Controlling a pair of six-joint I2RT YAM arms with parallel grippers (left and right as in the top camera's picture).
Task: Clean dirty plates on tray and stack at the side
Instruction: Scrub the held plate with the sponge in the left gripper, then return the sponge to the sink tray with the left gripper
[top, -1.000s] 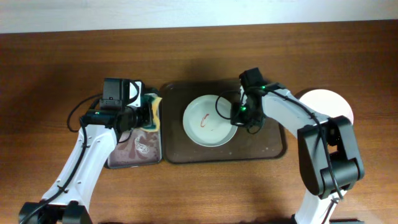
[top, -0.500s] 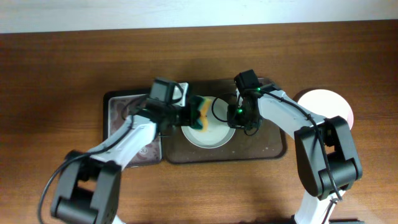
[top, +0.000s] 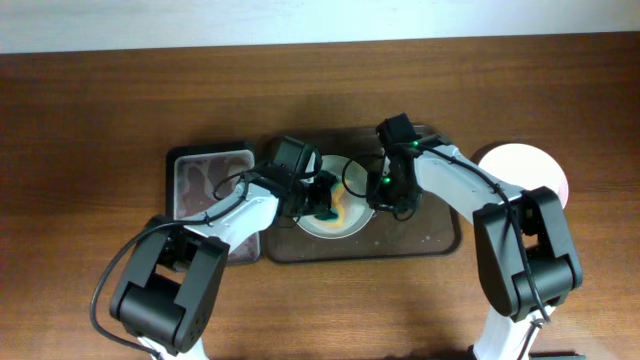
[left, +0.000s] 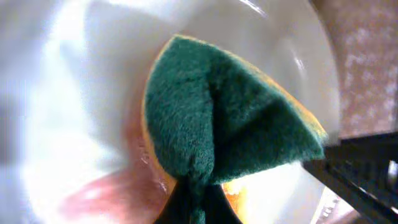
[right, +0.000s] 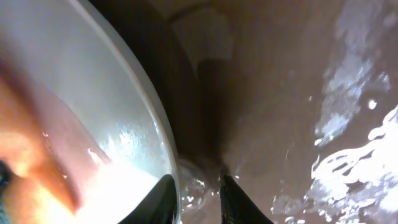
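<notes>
Overhead, the left tool (top: 322, 205) is pinched tight on a folded green-and-yellow sponge (top: 327, 213), which presses onto the inside of a white plate (top: 350, 228). A wet reddish-orange smear (left: 106, 193) spreads over the plate around the sponge. The right tool (top: 385, 190) is nearly closed on the plate's right rim, with one finger over the inside and the other outside, down on the wet tray (top: 440, 235). The plate lies in the left half of this dark brown tray, which sits in the middle of the tabletop (top: 100, 100). A grey pan (top: 200, 170) of reddish water touches the tray's left side. A second plate (top: 530, 165), plain white, rests just beside the tray towards the right edge.
</notes>
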